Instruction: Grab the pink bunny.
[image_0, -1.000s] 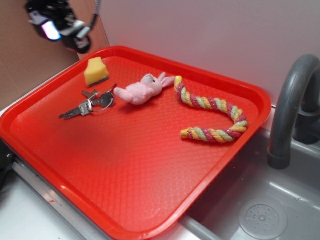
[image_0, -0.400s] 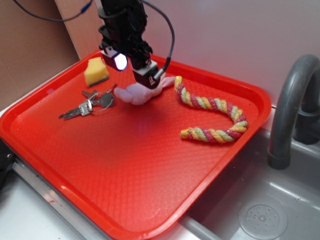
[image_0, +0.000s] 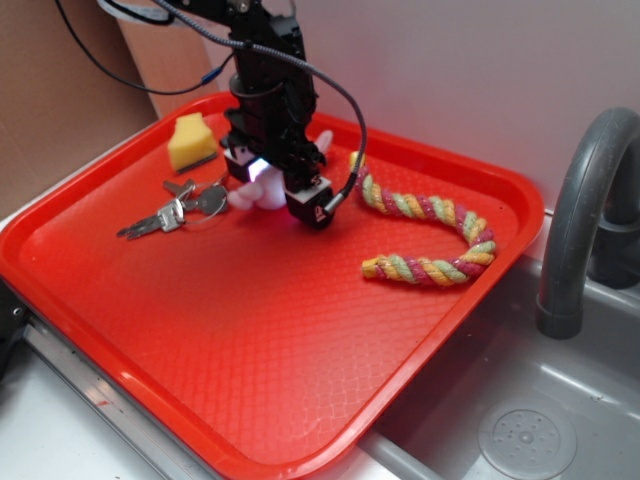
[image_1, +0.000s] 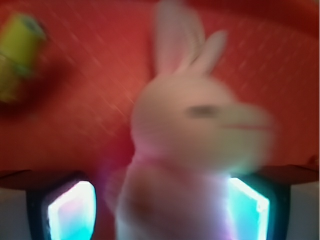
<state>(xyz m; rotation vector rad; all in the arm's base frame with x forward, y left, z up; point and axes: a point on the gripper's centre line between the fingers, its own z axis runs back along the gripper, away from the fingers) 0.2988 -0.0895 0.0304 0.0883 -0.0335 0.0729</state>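
Observation:
The pink bunny lies on the red tray near its back, mostly hidden under the arm; one ear sticks out behind it. My gripper is lowered over it. In the blurred wrist view the pink bunny fills the middle, ears pointing away. Its body sits between my two lit fingers, close to the right one, with a gap on the left. The gripper is open around the body.
A yellow sponge and a bunch of keys lie left of the bunny. A pink-yellow-green twisted rope curves to its right. A grey faucet and sink stand off the tray's right edge.
The gripper came from the upper left corner to above the bunny, then dropped down around it. The bunny, keys, sponge and rope stayed in place.

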